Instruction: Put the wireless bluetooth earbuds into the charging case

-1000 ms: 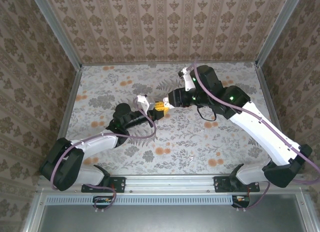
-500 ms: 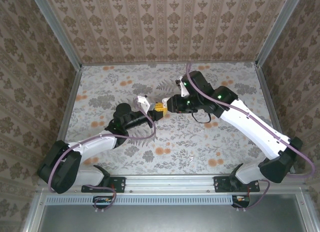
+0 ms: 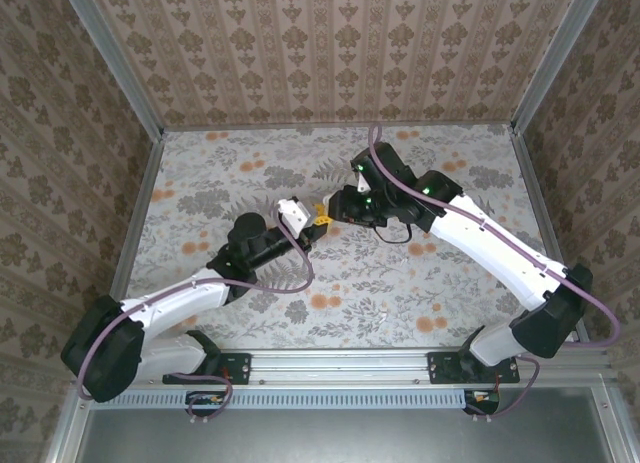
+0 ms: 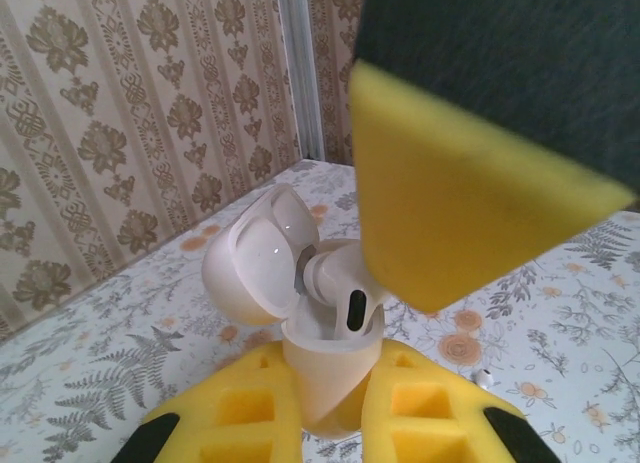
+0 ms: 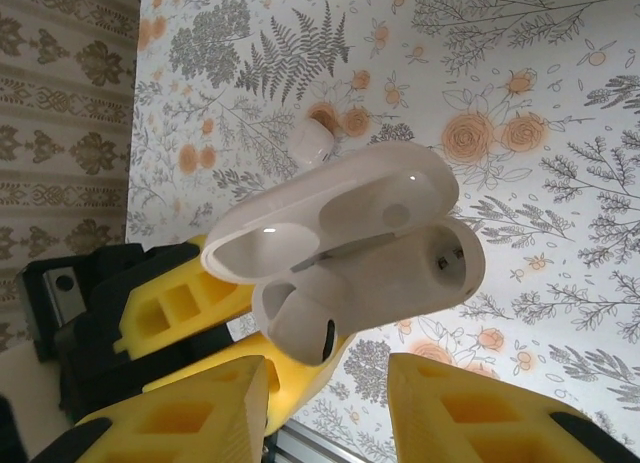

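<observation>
The charging case (image 4: pixel 335 368) is a glossy white shell, held above the table with my left gripper (image 4: pixel 330 393) shut on its lower body. Its lid (image 4: pixel 250 268) stands open to the left. One white earbud (image 4: pixel 345 288) sits in the near socket, its dark vent showing; the other socket (image 5: pixel 445 263) is empty. In the right wrist view my right gripper (image 5: pixel 322 371) hangs just off the case (image 5: pixel 400 273), jaws apart with nothing between them. One of its yellow fingers (image 4: pixel 450 203) looms over the case. From above, both grippers meet at the case (image 3: pixel 291 210).
A small white earbud-like piece (image 4: pixel 484 379) lies on the floral table (image 3: pixel 420 293) beyond the case. A white rounded lump (image 5: pixel 310 140) also rests on the table. Patterned walls and metal posts (image 3: pixel 140 143) close in the table.
The left arm has kept its gripper nearly in place, holding the case about where it was. The right arm's elbow has swung in and its wrist stays at the case.
</observation>
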`<state>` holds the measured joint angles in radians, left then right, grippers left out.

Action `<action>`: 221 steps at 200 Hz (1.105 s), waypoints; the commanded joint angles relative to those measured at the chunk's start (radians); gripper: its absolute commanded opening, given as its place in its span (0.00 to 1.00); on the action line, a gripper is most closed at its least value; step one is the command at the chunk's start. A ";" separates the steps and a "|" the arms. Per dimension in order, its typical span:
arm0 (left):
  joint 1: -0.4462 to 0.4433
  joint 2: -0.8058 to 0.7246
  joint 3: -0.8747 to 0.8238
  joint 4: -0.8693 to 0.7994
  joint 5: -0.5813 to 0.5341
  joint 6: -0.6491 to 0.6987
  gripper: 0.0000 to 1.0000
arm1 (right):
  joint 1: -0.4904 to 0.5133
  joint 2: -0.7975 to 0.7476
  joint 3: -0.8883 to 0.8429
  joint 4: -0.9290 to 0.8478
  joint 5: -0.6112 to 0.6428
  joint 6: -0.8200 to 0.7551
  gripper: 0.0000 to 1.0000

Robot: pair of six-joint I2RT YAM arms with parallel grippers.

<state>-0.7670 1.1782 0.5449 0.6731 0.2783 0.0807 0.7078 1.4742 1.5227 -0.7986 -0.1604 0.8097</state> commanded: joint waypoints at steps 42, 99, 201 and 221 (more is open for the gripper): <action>-0.027 -0.019 0.003 -0.011 -0.060 0.068 0.00 | 0.006 0.010 -0.027 0.063 0.027 0.076 0.40; -0.039 -0.013 0.003 -0.010 -0.073 0.076 0.00 | 0.007 -0.009 -0.069 0.118 0.078 0.119 0.40; -0.054 0.015 0.013 -0.006 -0.077 0.079 0.00 | 0.006 -0.032 -0.101 0.170 0.100 0.145 0.37; -0.055 0.018 0.014 -0.006 -0.076 0.080 0.00 | 0.006 -0.029 -0.108 0.188 0.091 0.147 0.32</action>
<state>-0.8047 1.1889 0.5446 0.6399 0.1780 0.1349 0.7116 1.4696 1.4288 -0.6765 -0.0971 0.9478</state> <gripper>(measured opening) 0.129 0.351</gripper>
